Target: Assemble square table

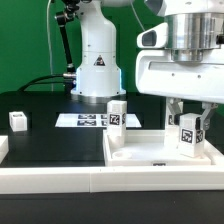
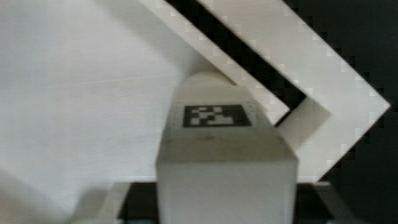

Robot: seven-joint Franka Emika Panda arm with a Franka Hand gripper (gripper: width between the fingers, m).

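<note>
The square table's white slab (image 1: 150, 150) lies flat at the exterior view's lower right. It fills the pale area (image 2: 80, 100) in the wrist view. My gripper (image 1: 190, 125) hangs over the slab's right part, shut on a short white leg (image 1: 190, 135) held upright with its tag facing the camera. The wrist view shows that leg (image 2: 222, 170) end-on between the dark fingers (image 2: 143, 200), tag (image 2: 215, 115) showing. Whether its lower end touches the slab I cannot tell. A second tagged leg (image 1: 117, 113) stands upright at the slab's far left corner. A third leg (image 1: 18, 121) lies at the far left.
The marker board (image 1: 88, 120) lies on the black table in front of the robot's base (image 1: 97, 70). White border rails run along the front (image 1: 60, 180) and the left edge (image 1: 3, 148). Rails (image 2: 267, 60) also cross the wrist view beyond the slab.
</note>
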